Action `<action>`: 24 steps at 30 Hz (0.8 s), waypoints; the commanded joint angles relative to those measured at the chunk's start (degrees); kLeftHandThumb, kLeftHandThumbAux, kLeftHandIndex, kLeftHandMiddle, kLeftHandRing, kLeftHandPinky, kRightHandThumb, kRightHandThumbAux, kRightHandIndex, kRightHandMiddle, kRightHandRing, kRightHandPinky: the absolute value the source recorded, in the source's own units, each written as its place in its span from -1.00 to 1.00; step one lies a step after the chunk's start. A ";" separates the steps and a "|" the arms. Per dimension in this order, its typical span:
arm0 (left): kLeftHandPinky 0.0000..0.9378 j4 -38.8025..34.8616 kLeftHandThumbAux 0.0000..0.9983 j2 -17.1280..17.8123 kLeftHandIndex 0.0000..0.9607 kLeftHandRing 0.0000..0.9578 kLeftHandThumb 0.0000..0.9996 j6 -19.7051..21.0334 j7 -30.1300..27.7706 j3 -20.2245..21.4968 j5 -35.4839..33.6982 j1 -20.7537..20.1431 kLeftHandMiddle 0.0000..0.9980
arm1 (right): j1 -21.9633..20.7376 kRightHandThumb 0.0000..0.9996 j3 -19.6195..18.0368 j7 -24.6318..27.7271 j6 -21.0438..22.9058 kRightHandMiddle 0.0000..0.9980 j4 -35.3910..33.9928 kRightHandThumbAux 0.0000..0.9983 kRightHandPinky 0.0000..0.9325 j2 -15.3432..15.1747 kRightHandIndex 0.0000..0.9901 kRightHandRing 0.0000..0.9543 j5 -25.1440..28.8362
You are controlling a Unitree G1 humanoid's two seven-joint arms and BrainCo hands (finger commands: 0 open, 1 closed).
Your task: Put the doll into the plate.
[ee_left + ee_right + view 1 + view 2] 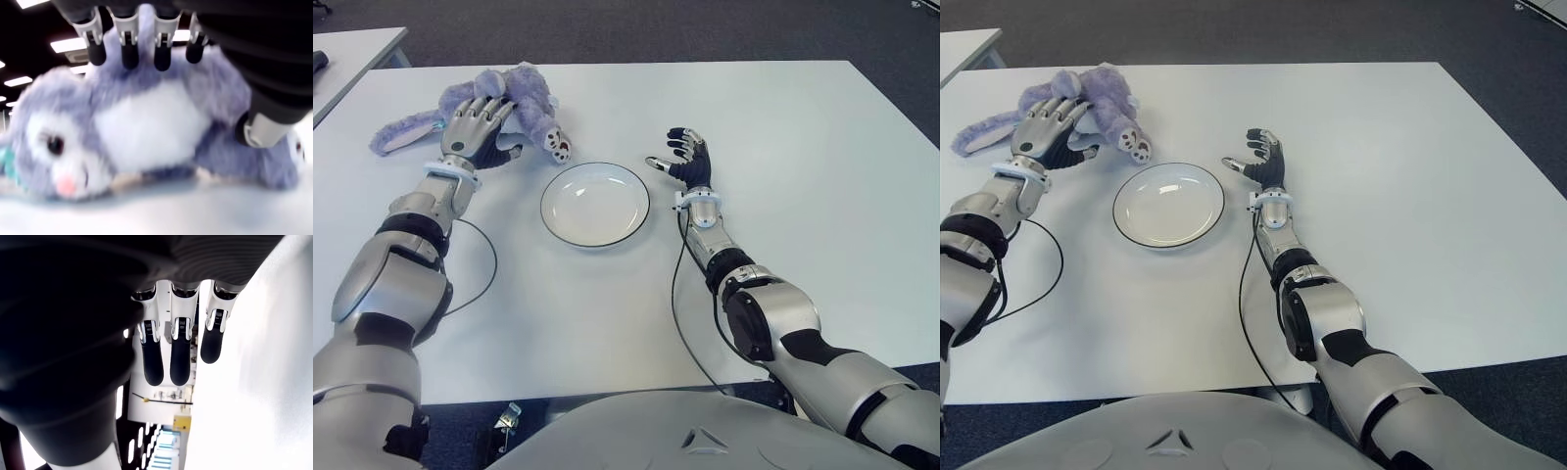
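On the white surface (822, 196), the left hand (475, 125) curls over the purple doll (524, 98) lying beside the empty plate (595, 204), seemingly gripping it for lifting, while the right hand (690, 157) shows beside the plate's right, fingers spread and empty.

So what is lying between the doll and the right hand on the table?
In the left eye view, the empty plate lies between the doll and the right hand; otherwise bare table.

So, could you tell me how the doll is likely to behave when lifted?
The doll looks plush, so it probably squashes under the left hand fingers. Its long ear lies limp, likely to dangle. It probably won't roll or break.
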 commanded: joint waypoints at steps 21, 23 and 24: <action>-0.95 -0.86 -0.08 2.01 -1.00 -0.79 -0.28 -0.34 0.16 1.65 -0.10 -1.62 -0.77 | 12.23 -0.99 -0.50 0.77 3.44 -0.41 6.85 0.93 -0.51 3.99 -0.43 -0.41 -0.37; -0.96 -1.04 -0.07 2.17 -1.00 -0.79 -0.28 -0.45 0.15 1.72 -0.09 -1.46 -0.78 | 12.20 -0.99 -0.52 0.82 3.46 -0.41 6.85 0.92 -0.52 3.99 -0.43 -0.41 -0.34; -0.96 -1.25 -0.07 2.36 -1.00 -0.79 -0.28 -0.58 0.18 1.75 -0.08 -1.27 -0.78 | 12.18 -0.99 -0.54 0.87 3.47 -0.41 6.85 0.92 -0.52 3.99 -0.43 -0.41 -0.32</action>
